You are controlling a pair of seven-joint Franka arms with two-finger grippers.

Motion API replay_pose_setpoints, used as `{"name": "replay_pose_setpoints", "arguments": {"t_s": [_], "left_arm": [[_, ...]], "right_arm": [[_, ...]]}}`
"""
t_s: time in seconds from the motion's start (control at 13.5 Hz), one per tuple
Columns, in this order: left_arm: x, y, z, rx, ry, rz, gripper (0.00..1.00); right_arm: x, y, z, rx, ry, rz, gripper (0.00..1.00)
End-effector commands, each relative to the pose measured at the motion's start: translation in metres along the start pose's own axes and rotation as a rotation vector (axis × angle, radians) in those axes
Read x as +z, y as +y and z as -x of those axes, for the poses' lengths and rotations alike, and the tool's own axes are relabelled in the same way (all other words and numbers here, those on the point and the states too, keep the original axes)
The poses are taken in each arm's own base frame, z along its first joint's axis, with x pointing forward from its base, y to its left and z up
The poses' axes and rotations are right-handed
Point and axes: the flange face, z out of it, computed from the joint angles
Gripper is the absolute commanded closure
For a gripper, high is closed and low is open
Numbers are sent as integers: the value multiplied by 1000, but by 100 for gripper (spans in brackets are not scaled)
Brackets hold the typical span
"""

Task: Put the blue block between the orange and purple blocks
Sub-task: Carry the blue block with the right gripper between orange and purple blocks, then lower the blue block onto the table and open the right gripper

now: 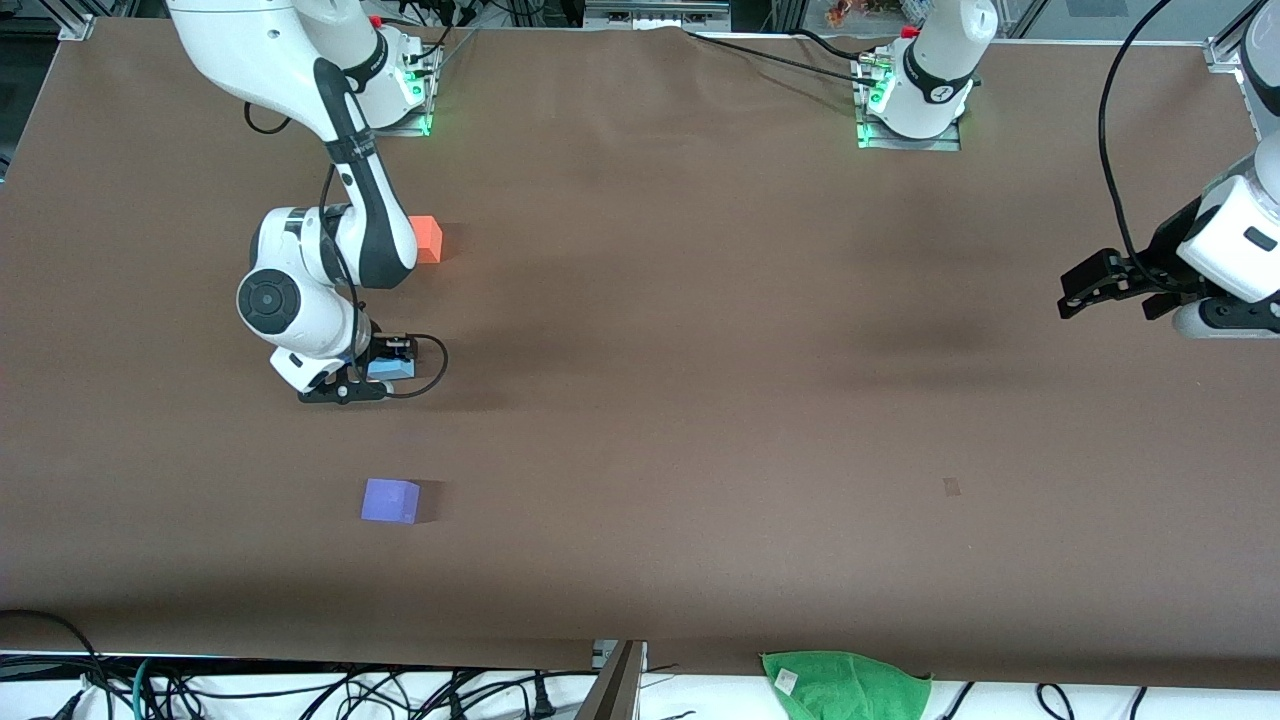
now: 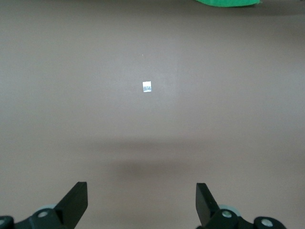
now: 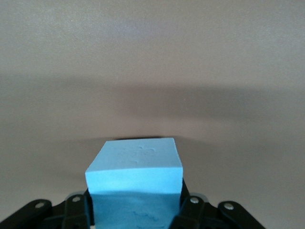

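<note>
Toward the right arm's end of the brown cloth-covered table (image 1: 700, 350), the right arm reaches down from its base at the top of the front view, with the right gripper (image 1: 385, 375) low over the cloth. Its black fingers (image 3: 78, 210) are pinching the small matte sky-blue cube (image 3: 136, 186); in the right wrist view the cube sits squeezed between them, its pale top face turned up toward the camera and bare cloth spread out past it. In the front view the same sky-blue cube (image 1: 391, 369) shows as a small patch beside the wrist, partly covered by the arm and a looping black cable.

The bright orange matte cube (image 1: 428, 239) rests on the table farther from the front camera than the held cube, partly hidden by the right arm's forearm. The violet-purple matte cube (image 1: 390, 500) rests nearer to the front camera, clear of the arm. The held cube lies roughly between these two along that line, well apart from each.

A small pale tag (image 2: 147, 87) lies flat on the cloth toward the left arm's end. A crumpled green cloth (image 1: 845, 685) lies at the table's edge nearest the front camera.

The left arm waits at its end of the table, the left gripper (image 1: 1115, 285) raised over bare cloth with its fingers (image 2: 76, 202) spread wide and nothing between them.
</note>
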Motion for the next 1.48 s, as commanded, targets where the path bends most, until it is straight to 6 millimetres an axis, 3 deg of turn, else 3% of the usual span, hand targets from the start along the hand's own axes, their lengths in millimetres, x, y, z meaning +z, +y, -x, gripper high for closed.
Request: {"name": "replay_pose_setpoints", "arguments": {"t_s": [0.0,0.15,0.22,0.3,0.37,0.52,0.74,0.96,1.18,1.4], "left_arm": [[14,4,-16,-22,-25,5,0],[13,3,-16,-35,-21,-2,0],[12,3,-16,-35,-20,-2,0],[12,3,-16,-35,-20,-2,0],[13,3,-16,-37,-23,-3,0],[18,10,-17,-29,-29,-3,0],[18,10,-17,-31,-29,0,0],[15,6,-17,-38,-26,-1,0],[14,6,-17,-39,-25,0,0],[14,6,-17,-39,-25,2,0]], "right_arm": [[9,-7,1,-20,19,-14,69],[14,-6,1,-6,21,-22,67],[14,-7,0,4,22,-30,39],[12,-8,-1,7,25,-35,0],[1,-8,-5,5,36,-44,0],[-39,-9,-13,1,51,-75,0],[-99,13,-36,15,1,-88,0],[-167,25,-45,1,-31,-80,0],[-248,44,-41,-53,-76,-52,0],[-306,56,-25,-51,-119,-50,0]]}}
